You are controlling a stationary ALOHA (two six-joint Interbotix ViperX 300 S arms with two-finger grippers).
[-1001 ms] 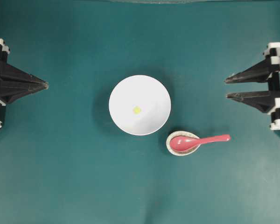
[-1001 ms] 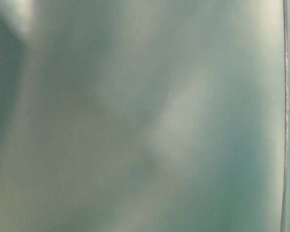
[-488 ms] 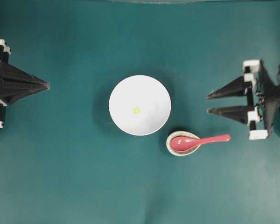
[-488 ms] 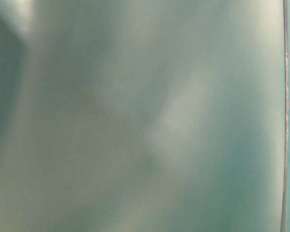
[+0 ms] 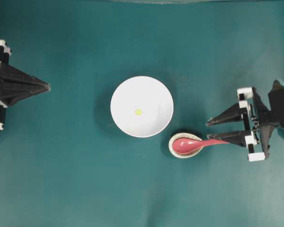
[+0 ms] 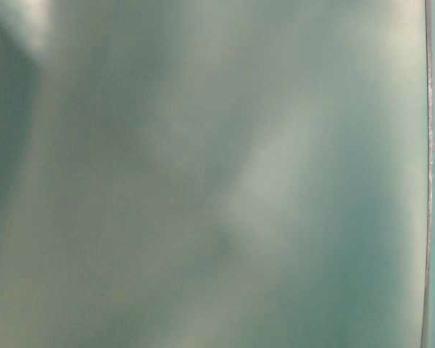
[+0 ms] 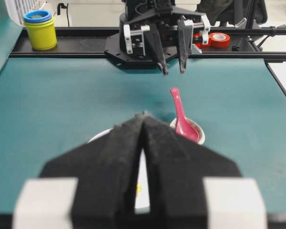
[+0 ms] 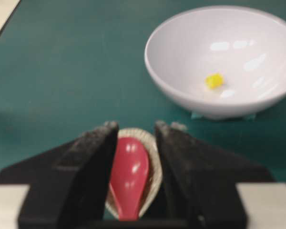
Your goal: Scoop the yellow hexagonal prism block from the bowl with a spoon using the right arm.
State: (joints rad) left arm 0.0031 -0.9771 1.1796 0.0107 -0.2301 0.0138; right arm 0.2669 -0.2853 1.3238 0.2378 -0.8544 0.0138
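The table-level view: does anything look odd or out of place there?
Yes. It is only a blurred teal-grey haze; merely a white sliver, perhaps the bowl, shows at its right edge. Elsewhere nothing stands out: the spoon lies with its scoop in the spoon rest.

Bare mat [image 5: 75, 179] surrounds bowl [image 5: 120, 92] and spoon [image 5: 189, 145] on its rest [image 5: 172, 149].

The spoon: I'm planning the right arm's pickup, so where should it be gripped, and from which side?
Probably the handle. The spoon has its scoop seated in the speckled rest, while its handle juts free toward the open right end effector. Approach from above, one finger on each side of the handle.
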